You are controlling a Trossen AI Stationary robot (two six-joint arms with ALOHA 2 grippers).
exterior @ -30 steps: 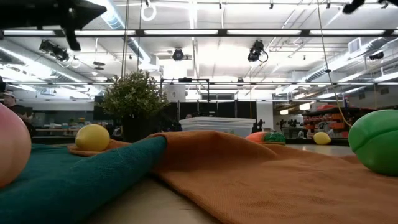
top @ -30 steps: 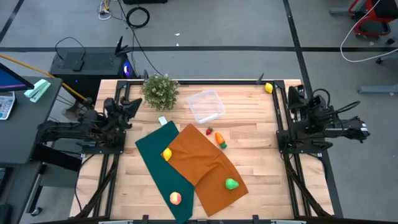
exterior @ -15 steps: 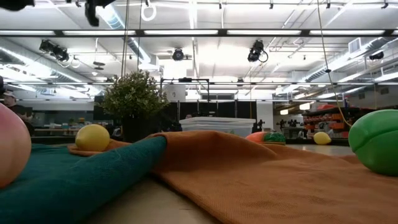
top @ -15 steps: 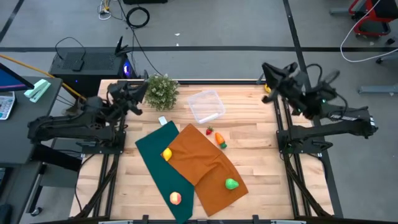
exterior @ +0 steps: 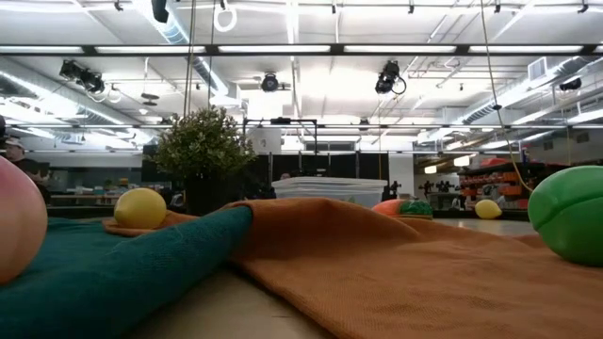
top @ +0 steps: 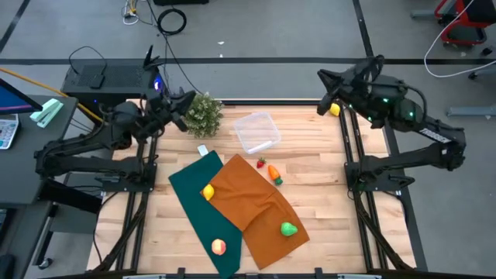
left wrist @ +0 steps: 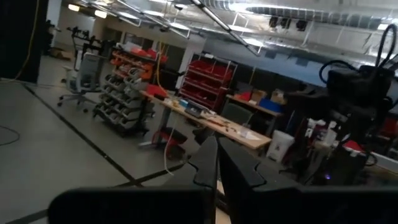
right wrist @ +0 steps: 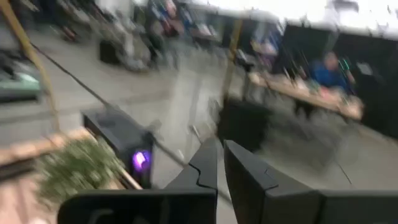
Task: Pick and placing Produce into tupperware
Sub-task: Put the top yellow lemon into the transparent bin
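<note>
The produce lies spread out. A yellow piece (top: 208,191) rests at the seam of the green cloth (top: 190,198) and orange cloth (top: 256,205). A peach-coloured piece (top: 219,246) lies on the green cloth and a green piece (top: 288,229) on the orange cloth. A red piece (top: 261,163) and an orange piece (top: 275,174) lie on the wood, and another yellow piece (top: 335,109) at the far right corner. The clear tupperware (top: 257,132) stands empty near the far edge. My left gripper (top: 188,101) is raised beside the potted plant, shut (left wrist: 217,146). My right gripper (top: 322,76) is raised over the far right corner, shut (right wrist: 221,149).
A bushy potted plant (top: 200,114) stands at the far left, close to my left gripper. A small pale block (top: 203,150) lies by the green cloth's far corner. Bare wood shows on the table's right side (top: 318,178). A dark box (top: 105,77) sits beyond the far left corner.
Both arms have unfolded from their places at the table's sides and risen. My left gripper has gone up and toward the far edge, next to the plant. My right gripper has gone up and toward the far edge and to the left. The produce, cloths and tupperware have stayed still.
</note>
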